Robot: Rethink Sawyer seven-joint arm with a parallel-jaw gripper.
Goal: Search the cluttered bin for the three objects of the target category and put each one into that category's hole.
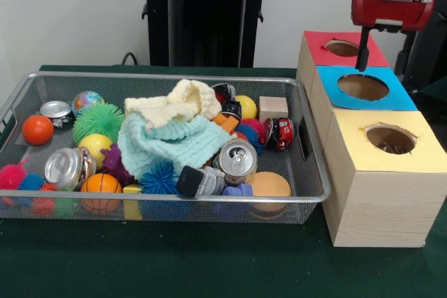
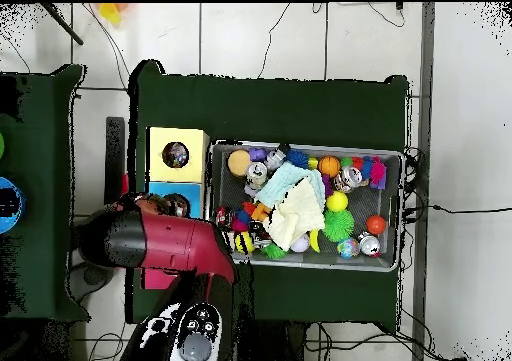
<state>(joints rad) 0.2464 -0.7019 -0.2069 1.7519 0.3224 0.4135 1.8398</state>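
One wire bin [image 1: 311, 193], three holed boxes [image 1: 384, 186] (red, blue, yellow), three cans [image 1: 237, 160], two cloths [image 1: 174, 146].

No text, label, brand or number can be read anywhere. The drink cans [image 1: 239, 159] in the wire bin [image 1: 313, 172] show only bare metal tops, no lettering.

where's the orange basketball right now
In the front view the orange basketball sits at the wire bin's near-left edge, just below a silver can and left of a blue spiky ball.
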